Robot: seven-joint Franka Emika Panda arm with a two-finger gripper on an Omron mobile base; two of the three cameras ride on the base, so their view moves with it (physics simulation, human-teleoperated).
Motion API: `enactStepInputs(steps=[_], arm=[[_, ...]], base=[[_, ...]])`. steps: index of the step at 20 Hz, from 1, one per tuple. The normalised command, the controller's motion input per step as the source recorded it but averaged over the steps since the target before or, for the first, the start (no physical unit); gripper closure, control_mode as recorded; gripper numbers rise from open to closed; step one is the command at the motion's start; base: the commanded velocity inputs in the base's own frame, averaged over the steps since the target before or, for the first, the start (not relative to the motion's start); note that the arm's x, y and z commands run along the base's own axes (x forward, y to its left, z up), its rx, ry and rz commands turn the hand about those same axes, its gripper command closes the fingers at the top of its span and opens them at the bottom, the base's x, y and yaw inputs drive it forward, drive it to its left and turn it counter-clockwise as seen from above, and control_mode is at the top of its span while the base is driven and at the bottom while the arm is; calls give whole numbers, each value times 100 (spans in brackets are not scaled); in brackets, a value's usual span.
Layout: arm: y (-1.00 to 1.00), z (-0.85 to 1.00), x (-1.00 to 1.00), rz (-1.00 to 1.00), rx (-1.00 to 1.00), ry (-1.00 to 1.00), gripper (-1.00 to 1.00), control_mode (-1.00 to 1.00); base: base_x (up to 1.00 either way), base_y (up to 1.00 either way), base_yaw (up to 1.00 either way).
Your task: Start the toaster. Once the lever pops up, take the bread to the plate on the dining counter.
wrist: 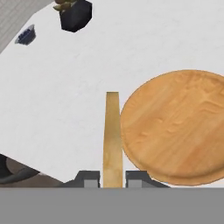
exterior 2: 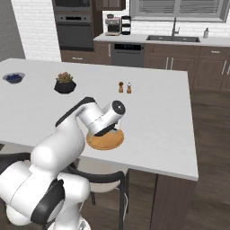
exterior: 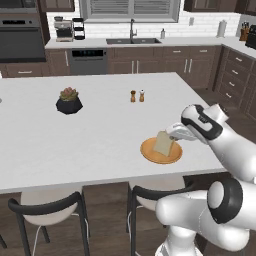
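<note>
The hand (exterior: 173,134) is clamped on the bread (exterior: 163,143), gripping the slice by its upper edge so it hangs upright over the plate (exterior: 161,151); in the left base view the slice's lower part stands in front of the plate's wooden face, and whether it touches the plate cannot be told. In the hand view the bread (wrist: 112,138) shows edge-on as a thin tan strip rising between the two fingertips (wrist: 89,178), with the plate (wrist: 175,127) lying at 3 o'clock of it. The plate rests on the bench (exterior: 100,125), the dining counter's pale slab, near its front edge. From the plate, a potted succulent (exterior: 69,100) sits toward 10 o'clock and two small shakers (exterior: 137,95) toward 12 o'clock.
</note>
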Motion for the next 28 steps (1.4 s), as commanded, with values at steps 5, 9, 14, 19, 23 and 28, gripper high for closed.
enactStepInputs(steps=[5,9,14,19,23,28], arm=[[0,-19,13,0,0,0,100,-100],[0,-23,22,0,0,0,100,-100],[0,-28,16,0,0,0,100,-100],[0,-25,14,0,0,0,100,-100],[0,-20,26,0,0,0,100,-100],[-5,-14,40,1,0,0,100,-100]], base=[[0,0,0],[0,0,0],[0,0,0],[0,0,0],[0,0,0],[0,0,0]])
